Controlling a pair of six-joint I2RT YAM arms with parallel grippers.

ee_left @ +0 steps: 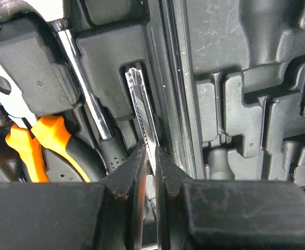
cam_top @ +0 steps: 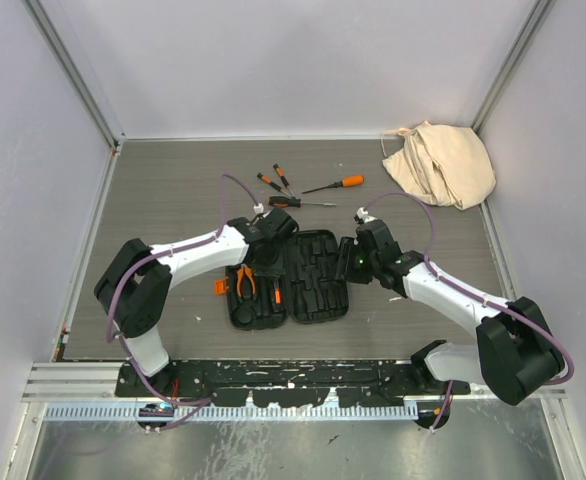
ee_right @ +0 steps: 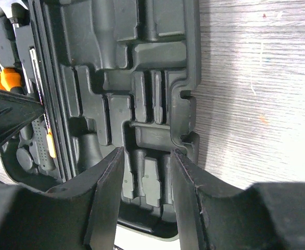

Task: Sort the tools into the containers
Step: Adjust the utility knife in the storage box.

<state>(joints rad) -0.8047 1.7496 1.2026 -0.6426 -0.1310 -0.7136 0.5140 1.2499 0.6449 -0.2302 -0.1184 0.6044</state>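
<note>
My left hand is closed down narrow on a thin metal tool with a toothed edge. The strip runs straight out from between the fingertips, and its far end reaches into a narrow moulded recess. The black tool case lies open and flat on the surface, its two halves side by side directly beneath both hands. The left hand hangs over the left half, with the hinge ridge just to the right of its fingertips. Just to the left of those fingertips a chrome-shafted hammer lies in its slot. Further left are the orange handles of the pliers, also seated in that half. The case's small orange latch sticks out on the far left of that hand. My right hand stands about half open over the other half of the case. I can see nothing gripped, only moulded slots below the gap between its fingers, and the case's outer rim and bare surface lie to that hand's right. Ahead of both hands, apart from the case, a few loose screwdrivers lie on the surface, one of them an orange-handled screwdriver. Well beyond the right hand, in the far corner, sits a beige cloth bag.
</note>
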